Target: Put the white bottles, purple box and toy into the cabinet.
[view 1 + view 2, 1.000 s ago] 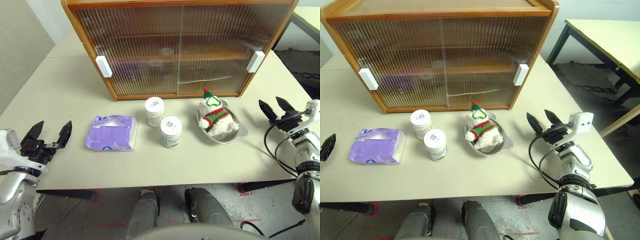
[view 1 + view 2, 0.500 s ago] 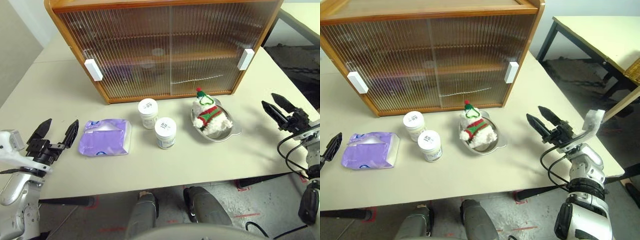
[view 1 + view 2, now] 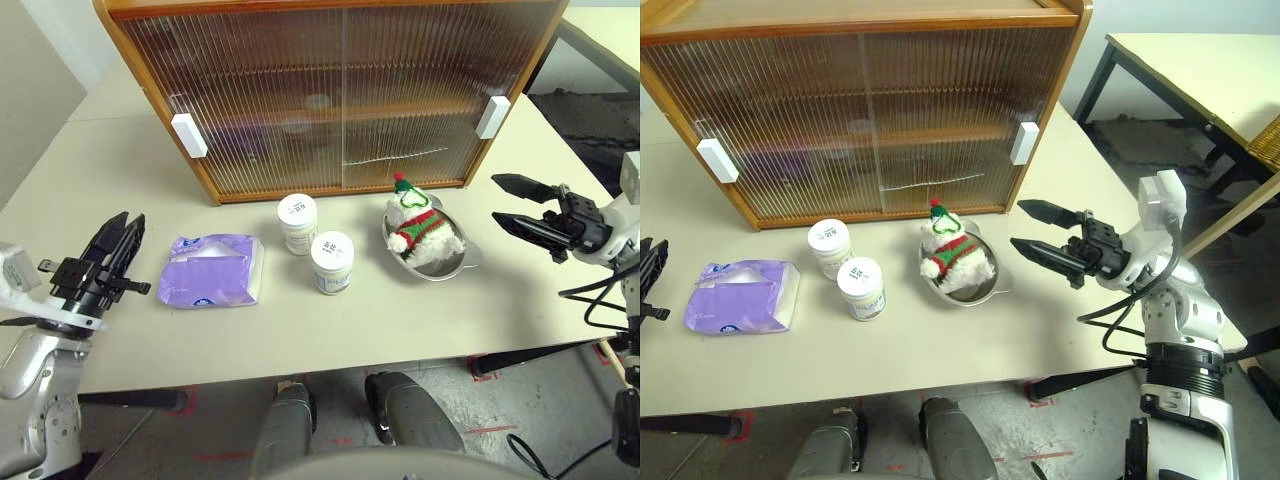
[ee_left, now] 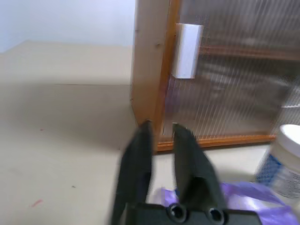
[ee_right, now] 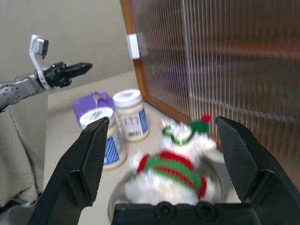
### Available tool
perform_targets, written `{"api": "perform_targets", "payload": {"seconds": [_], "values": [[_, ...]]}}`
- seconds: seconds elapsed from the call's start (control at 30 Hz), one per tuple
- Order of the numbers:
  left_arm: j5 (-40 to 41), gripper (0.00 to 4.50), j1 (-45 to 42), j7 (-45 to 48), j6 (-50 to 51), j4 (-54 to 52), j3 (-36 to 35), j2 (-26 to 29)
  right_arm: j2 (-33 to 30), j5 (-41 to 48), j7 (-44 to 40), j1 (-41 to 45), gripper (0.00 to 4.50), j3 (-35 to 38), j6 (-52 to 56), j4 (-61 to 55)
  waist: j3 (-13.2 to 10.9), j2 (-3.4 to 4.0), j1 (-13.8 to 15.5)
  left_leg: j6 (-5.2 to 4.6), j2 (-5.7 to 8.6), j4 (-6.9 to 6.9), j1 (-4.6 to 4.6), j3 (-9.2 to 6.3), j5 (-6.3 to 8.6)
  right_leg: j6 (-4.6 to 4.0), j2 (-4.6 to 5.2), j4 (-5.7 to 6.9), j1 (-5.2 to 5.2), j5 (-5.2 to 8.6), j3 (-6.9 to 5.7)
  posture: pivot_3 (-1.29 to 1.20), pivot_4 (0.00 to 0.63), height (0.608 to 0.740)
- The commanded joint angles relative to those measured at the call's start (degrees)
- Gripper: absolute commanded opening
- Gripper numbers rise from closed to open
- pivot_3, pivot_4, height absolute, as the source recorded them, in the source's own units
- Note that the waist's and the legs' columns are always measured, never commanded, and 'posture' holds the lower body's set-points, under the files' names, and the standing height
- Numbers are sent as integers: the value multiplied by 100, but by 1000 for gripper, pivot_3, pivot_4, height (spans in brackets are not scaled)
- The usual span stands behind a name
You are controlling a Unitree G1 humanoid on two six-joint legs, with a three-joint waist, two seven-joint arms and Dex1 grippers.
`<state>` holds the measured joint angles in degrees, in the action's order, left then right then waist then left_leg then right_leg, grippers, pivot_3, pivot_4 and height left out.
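Note:
The cabinet (image 3: 340, 90) stands at the back with both ribbed doors slid shut. In front of it are two white bottles (image 3: 298, 222) (image 3: 332, 262), the purple box (image 3: 212, 271) to their left, and the toy (image 3: 420, 230) lying in a steel bowl (image 3: 462, 265). My left gripper (image 3: 125, 225) is shut on nothing, left of the purple box and apart from it, pointing at the cabinet's left corner (image 4: 150, 70). My right gripper (image 3: 1018, 225) is open and points leftward at the toy (image 5: 180, 159), a short gap away.
White block handles (image 3: 189, 135) (image 3: 492, 117) sit at the outer edges of the two doors. The beige table (image 3: 130, 170) ends close behind both arms. A second table (image 3: 1200, 70) stands off to the right.
My left gripper has shut and lifted slightly. My right gripper has risen and swung round from pointing forward to pointing left at the toy, still open.

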<state>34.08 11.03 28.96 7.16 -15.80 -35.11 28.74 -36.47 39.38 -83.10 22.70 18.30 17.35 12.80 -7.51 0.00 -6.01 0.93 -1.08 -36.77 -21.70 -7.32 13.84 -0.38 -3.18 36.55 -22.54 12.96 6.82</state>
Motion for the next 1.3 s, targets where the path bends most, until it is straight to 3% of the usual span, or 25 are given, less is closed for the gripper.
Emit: {"api": "perform_targets", "payload": {"seconds": [0.03,0.27,0.47,0.77,1.3], "values": [[-265,20,-177,-237,276,156,114,214,75,-17,244,-69,4500,-156,14,-408,0,0,4,-3,5,-2,-3,0,1,0,0,0,-2,0,4,-168,155,740],[-671,20,-680,-662,496,216,312,342,349,86,869,-528,4500,-502,284,-1516,1,-3,13,-17,10,-3,-13,1,22,-38,-1,-2,-13,-23,11,-177,131,740],[-987,20,-996,-571,441,417,595,513,649,55,1467,-520,4500,-715,359,-1762,8,-12,-7,-28,26,-13,-16,7,32,-34,-2,-9,-13,-25,17,-168,113,740],[-1165,20,-1513,-652,499,525,650,653,715,109,1344,-312,4500,-1033,457,-1660,28,-31,18,-35,52,-32,-15,5,30,-25,-3,-9,-4,-44,17,-130,98,740],[-1280,20,-2613,-124,83,1757,1018,696,785,-55,1180,-135,4500,-1196,128,-1272,141,-51,89,-53,47,-116,-16,0,18,-9,0,-7,15,-110,16,-137,75,740]]}}
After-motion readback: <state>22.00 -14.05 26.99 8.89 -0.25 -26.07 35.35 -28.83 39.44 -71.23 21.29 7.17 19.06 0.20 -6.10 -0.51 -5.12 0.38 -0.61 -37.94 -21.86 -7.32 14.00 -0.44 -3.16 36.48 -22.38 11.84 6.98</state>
